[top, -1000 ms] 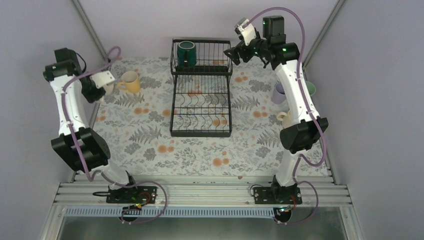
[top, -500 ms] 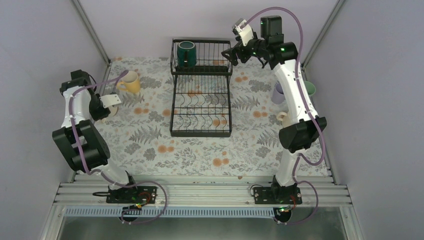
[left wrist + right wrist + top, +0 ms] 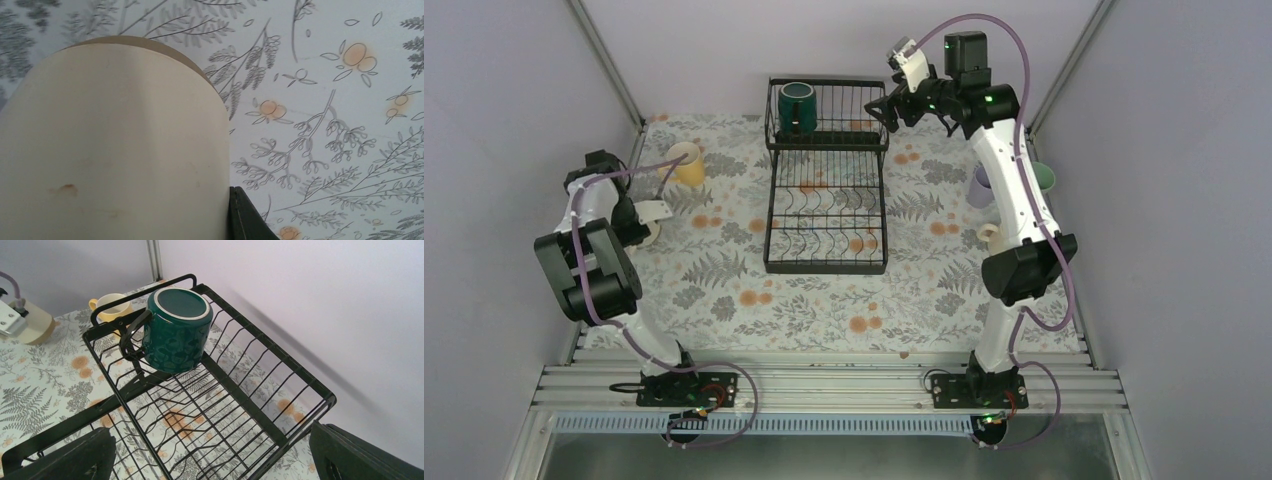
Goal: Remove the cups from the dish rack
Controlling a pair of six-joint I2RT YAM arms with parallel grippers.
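Observation:
The black dish rack (image 3: pixel 826 268) stands at the back middle of the table. One dark green cup (image 3: pixel 796 105) sits upside down at the left end of its raised basket, and it also shows in the right wrist view (image 3: pixel 177 330). My right gripper (image 3: pixel 885 108) is open and empty and hovers over the basket's right end (image 3: pixel 215 455). My left gripper (image 3: pixel 644 224) is low at the table's left edge, shut on the tan-beige cup (image 3: pixel 110 150). One finger (image 3: pixel 245 217) presses against the cup's wall.
A yellow cup (image 3: pixel 686 165) stands left of the rack. Lavender (image 3: pixel 981 185), mint green (image 3: pixel 1045 178) and cream-white (image 3: pixel 991 236) cups stand at the right edge, partly behind my right arm. Grey walls close in on three sides.
My left arm has come down at the table's left edge with the tan-beige cup. My right gripper has shifted slightly left, toward the basket.

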